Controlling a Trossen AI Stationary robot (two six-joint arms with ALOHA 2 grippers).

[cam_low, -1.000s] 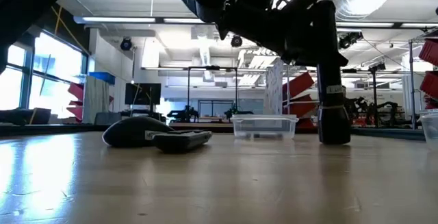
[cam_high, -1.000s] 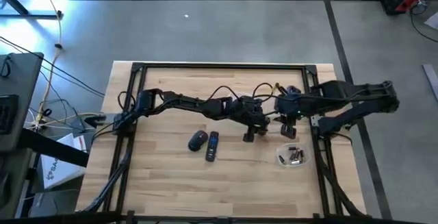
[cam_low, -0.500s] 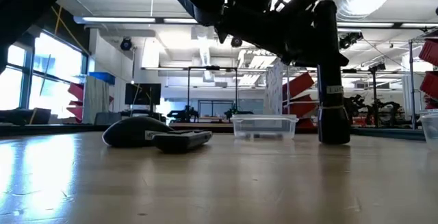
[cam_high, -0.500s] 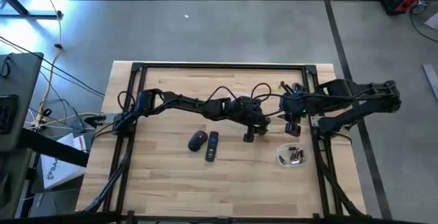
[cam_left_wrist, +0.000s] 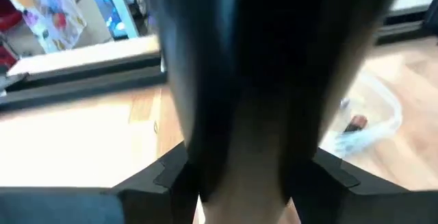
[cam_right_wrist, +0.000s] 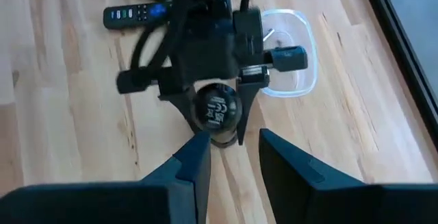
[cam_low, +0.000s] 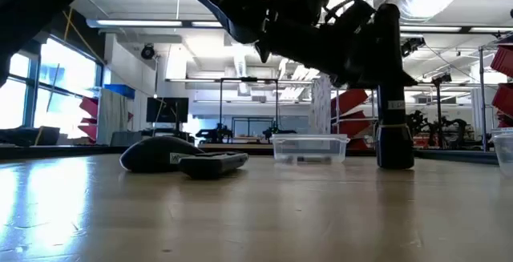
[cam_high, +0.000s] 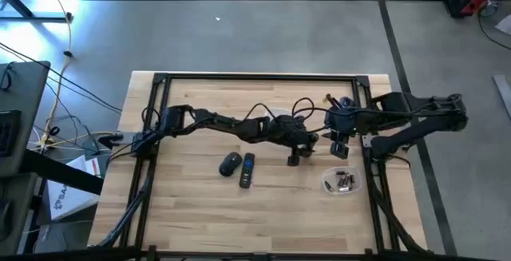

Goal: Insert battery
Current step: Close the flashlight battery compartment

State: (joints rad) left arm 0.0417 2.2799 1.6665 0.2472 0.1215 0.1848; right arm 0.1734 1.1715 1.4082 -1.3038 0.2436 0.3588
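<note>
A black cylinder (cam_low: pixel 394 134), like a torch body, stands upright with its lower end on the table; its round upper end (cam_right_wrist: pixel 215 109) carries a label. My left gripper (cam_high: pixel 295 156) is shut on it right of the table's middle. My right gripper (cam_right_wrist: pixel 233 159) hovers open just to its right (cam_high: pixel 339 143), above the cylinder's top, nothing between its fingers. A clear tub (cam_high: pixel 339 183) near the right edge holds several small batteries. My left gripper pinches the black cylinder's upper part (cam_right_wrist: pixel 236 87) between its two fingers (cam_right_wrist: pixel 179 101), one on each side. The fingers lie across the cylinder and come slanting from above and the table's left. The cylinder stays upright, its lower end (cam_low: pixel 394 164) on the tabletop.
A black mouse (cam_high: pixel 231 163) and a dark remote (cam_high: pixel 248 170) lie side by side left of the cylinder. The clear tub (cam_right_wrist: pixel 291 53) sits just near and right of both grippers. Bare wood lies toward the table's near edge (cam_high: pixel 239 221).
My left gripper has slid a little toward the table's right edge, taking the upright cylinder with it; the cylinder's lower end stays at the tabletop.
</note>
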